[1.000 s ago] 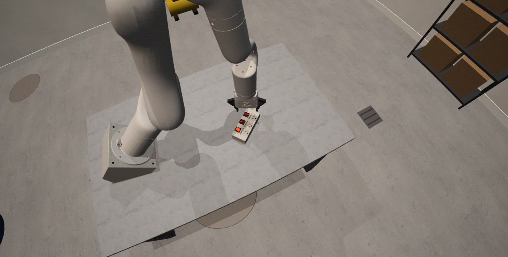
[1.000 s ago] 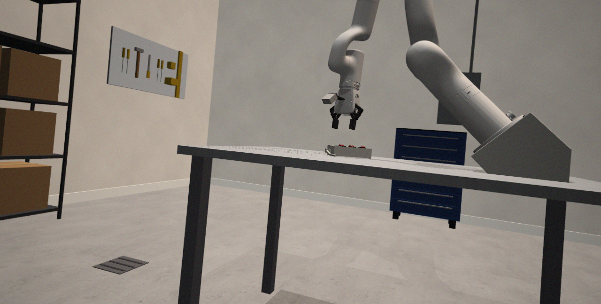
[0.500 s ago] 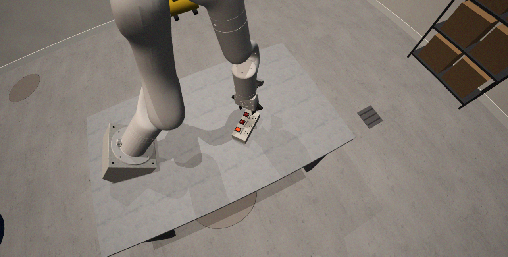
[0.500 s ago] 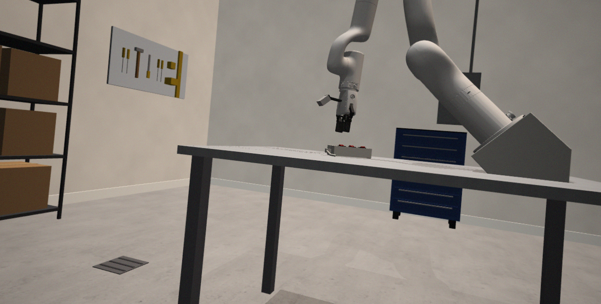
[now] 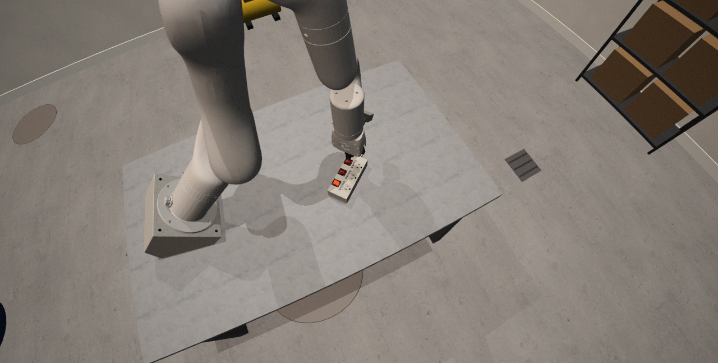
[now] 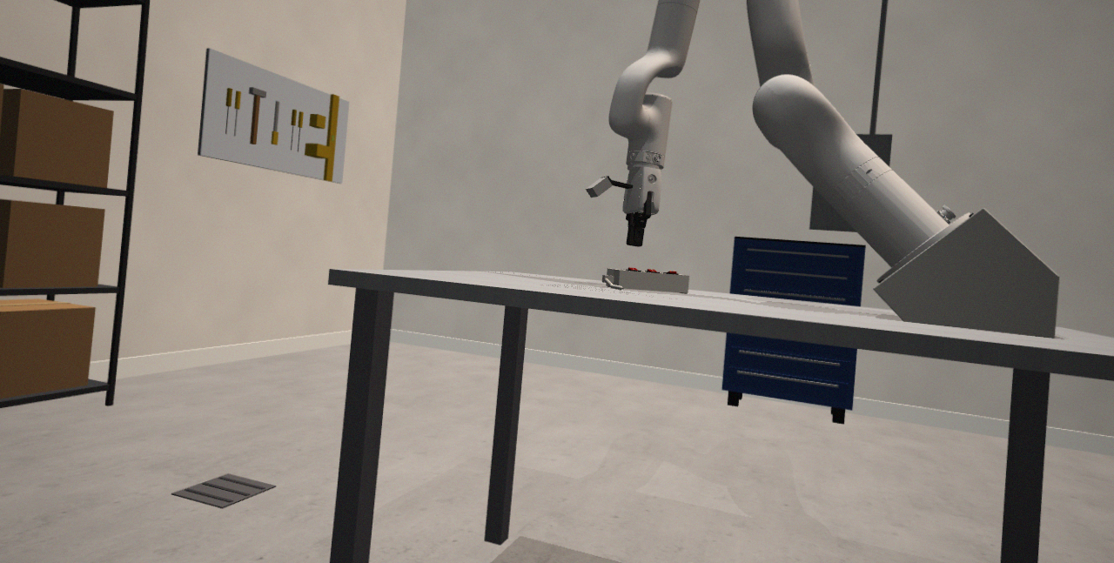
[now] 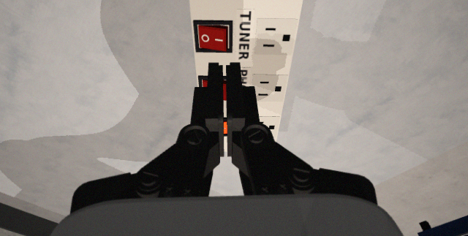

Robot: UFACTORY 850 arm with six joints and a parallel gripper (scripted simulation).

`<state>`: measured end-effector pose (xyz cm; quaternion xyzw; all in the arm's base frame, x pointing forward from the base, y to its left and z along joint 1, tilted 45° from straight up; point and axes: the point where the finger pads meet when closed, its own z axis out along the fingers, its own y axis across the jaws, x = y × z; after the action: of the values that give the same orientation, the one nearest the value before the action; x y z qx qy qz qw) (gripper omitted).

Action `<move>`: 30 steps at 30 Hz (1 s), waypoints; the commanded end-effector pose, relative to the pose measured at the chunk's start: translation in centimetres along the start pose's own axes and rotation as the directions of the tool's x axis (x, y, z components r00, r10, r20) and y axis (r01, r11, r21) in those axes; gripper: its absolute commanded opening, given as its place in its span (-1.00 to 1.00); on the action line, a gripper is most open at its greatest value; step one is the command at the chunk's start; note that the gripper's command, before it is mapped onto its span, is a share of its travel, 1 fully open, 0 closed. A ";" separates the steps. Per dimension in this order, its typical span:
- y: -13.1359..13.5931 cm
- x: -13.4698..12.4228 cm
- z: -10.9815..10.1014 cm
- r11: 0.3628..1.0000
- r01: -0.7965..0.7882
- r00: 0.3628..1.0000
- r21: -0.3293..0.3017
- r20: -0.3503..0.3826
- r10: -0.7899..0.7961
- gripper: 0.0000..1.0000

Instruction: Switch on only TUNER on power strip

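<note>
Around the power strip (image 5: 347, 178) the table (image 5: 411, 124) carries only my own base (image 5: 182, 223), well apart from it; nothing stands between me and the switches. My gripper (image 7: 223, 76) hangs above the strip, not touching it, fingers pressed together on nothing. Directly below my fingertips sits the middle switch (image 7: 204, 82), partly hidden; the TUNER switch (image 7: 213, 36) lies just beyond them, dark red.

The grey desk (image 5: 411, 210) is holding the white power strip (image 5: 348, 180), lying flat, and the robot's square base (image 5: 182, 223) near one corner.
</note>
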<state>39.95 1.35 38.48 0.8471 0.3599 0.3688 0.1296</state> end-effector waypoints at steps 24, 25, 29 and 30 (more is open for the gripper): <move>0.0 0.1 0.1 0.999 -0.001 0.998 -0.040 0.068 0.004 -1.00; 0.0 0.1 0.1 0.999 -0.001 0.998 -0.040 0.068 0.004 -1.00; 0.0 0.1 0.5 0.999 -0.001 0.998 -0.040 0.068 0.004 -1.00; 0.0 0.1 0.6 0.999 -0.001 0.998 -0.040 0.068 0.004 -1.00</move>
<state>40.14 1.37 38.31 0.8539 0.3557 0.3536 0.1386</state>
